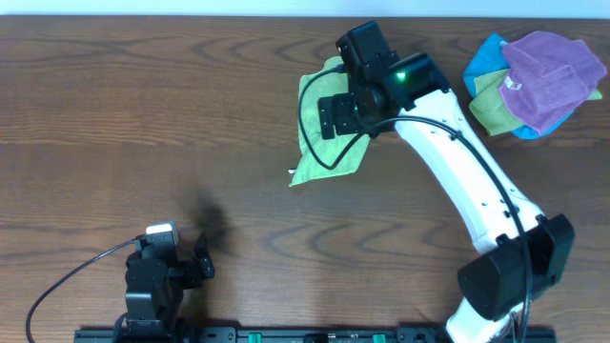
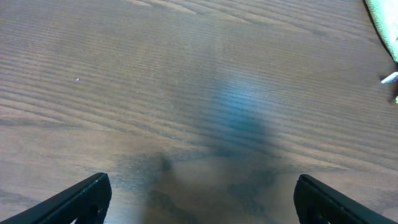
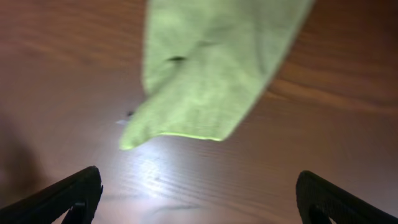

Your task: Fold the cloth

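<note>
Hovering above the cloth [image 3: 211, 74], the right gripper [image 3: 199, 182] shows jaws wide with nothing between them. In the wrist view both fingers stand clear of the fabric, with no pinch.

The cloth lies on the table [image 1: 143, 114] toward the far edge, right of the middle. From overhead the right arm's head hides part of it. It looks doubled, one layer over another, with a loose corner pointing toward the near edge and a small white tag [image 2: 390, 78] poking out there. The edges do not line up squarely, so I judge the fold rough, perhaps one fold made and another wanted. I cannot tell the layer count for sure.

The left gripper [image 2: 202, 186] sits low by the near edge, left of the middle, jaws wide and empty over bare wood. It seems parked there, likely to leave the right arm free room.

A heap of other cloths [image 1: 538, 81], purple over blue and green, rests by the far right corner. It is well apart from the work, and neither arm touches it.
</note>
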Robot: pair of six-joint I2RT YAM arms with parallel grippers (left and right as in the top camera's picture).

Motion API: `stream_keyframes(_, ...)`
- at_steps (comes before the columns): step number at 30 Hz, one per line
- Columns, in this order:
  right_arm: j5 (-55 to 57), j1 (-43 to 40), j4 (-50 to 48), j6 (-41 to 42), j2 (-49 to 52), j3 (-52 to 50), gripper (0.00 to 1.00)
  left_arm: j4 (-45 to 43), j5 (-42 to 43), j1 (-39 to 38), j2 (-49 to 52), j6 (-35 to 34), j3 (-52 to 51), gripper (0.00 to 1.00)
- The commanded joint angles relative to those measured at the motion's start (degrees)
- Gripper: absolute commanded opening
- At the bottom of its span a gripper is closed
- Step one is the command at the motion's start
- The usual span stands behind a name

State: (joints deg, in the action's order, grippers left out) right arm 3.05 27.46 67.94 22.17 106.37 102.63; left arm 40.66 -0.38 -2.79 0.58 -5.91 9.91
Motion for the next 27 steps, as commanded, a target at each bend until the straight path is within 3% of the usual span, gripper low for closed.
stream_keyframes(1, 2.91, 0.42, -3.04, 4.85, -0.61, -6.99, 0.99, 1.01, -0.02, -0.20, -0.37, 0.81, -0.76, 0.95)
stream_keyframes(4, -11.98, 0.37, -14.64, -14.75, -0.63, -16.15, 0.99, 1.01, -0.02, -0.20, -0.37, 0.81, -0.76, 0.95)
stream_keyframes(7, -14.27, -1.40, -17.57, -19.98, -0.61, -19.91, 0.99, 1.01, -0.02, -0.20, -0.37, 0.79, -0.76, 0.95)
stream_keyframes(12, -14.71, -7.78, -24.02, -19.98, -0.26, -25.27, 0.99, 1.01, -0.02, -0.20, -0.37, 0.81, -0.76, 0.95)
stream_keyframes(16, -21.59, -12.02, -29.20, -20.15, 1.05, -28.22, 0.87, 1.01, -0.02, -0.20, -0.37, 0.81, -0.76, 0.95)
stream_keyframes(19, -27.85, -14.23, -33.31, -20.02, 3.87, -28.28, 0.84, 1.01, -0.02, -0.20, -0.37, 0.81, -0.76, 0.95)
stream_keyframes(27, -29.83, -17.35, -38.40, -10.12, 11.54, -28.28, 0.82, 1.01, -0.02, -0.20, -0.37, 0.79, -0.76, 0.95)
